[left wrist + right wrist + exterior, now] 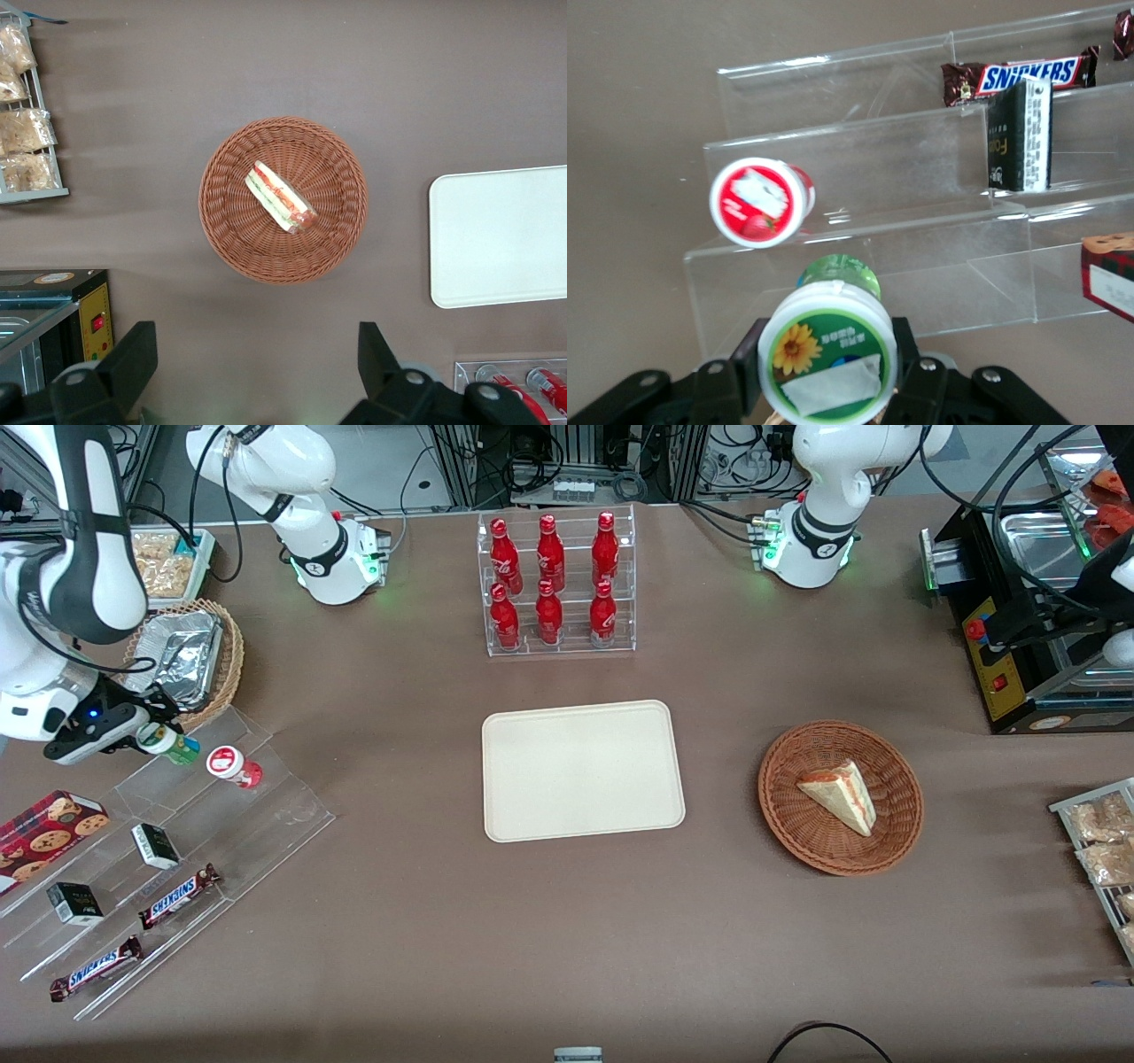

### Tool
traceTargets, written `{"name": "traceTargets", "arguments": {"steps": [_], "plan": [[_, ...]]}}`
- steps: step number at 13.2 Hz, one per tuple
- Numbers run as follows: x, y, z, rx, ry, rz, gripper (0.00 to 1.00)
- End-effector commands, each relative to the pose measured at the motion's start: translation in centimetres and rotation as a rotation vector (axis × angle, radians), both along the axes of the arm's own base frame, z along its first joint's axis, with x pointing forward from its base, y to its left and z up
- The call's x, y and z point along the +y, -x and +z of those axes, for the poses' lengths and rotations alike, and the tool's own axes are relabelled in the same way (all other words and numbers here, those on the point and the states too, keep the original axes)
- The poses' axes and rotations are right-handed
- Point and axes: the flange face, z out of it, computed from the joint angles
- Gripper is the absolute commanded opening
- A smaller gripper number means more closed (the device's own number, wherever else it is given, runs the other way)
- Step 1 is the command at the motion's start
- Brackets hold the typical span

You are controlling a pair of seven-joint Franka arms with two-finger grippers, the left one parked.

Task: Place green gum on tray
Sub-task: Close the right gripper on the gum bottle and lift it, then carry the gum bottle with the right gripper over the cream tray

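My right gripper [152, 737] is shut on the green gum [170, 744], a small green bottle with a white lid, and holds it just above the top step of the clear acrylic stand [195, 824]. In the right wrist view the gum's lid [827, 347] with its yellow flower sits between my black fingers [744, 359]. The red bottle [234, 766] stands on the stand beside it and shows in the right wrist view too [760, 201]. The cream tray [582, 770] lies flat at the table's middle, well away toward the parked arm's end.
The stand holds two Snickers bars [180, 895], two small black boxes [156, 845] and a cookie box [49, 828]. A basket with a foil pan [182, 660] is just farther from the camera than my gripper. A rack of red bottles [555, 584] and a wicker basket with a sandwich [839, 795] stand near the tray.
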Motion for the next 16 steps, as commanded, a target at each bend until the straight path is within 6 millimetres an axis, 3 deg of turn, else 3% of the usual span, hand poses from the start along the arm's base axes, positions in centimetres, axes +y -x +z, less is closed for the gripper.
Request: {"name": "traceTargets", "arguments": {"steps": [1, 5, 7, 9, 13, 16], "plan": [[2.2, -1.9, 5.0, 0.025, -0.017, -0.015, 0.00], [8.2, -3.5, 9.6, 0.078, -0.024, -0.050, 0.00], [11.5, -3.9, 10.8, 0.083, -0.020, -0.078, 0.00], [16.2, -4.3, 11.5, 0.076, -0.014, -0.124, 0.00], [27.0, -4.3, 11.7, 0.080, 0.001, -0.240, 0.00], [33.9, -4.2, 10.1, 0.100, 0.027, -0.351, 0.00]]}}
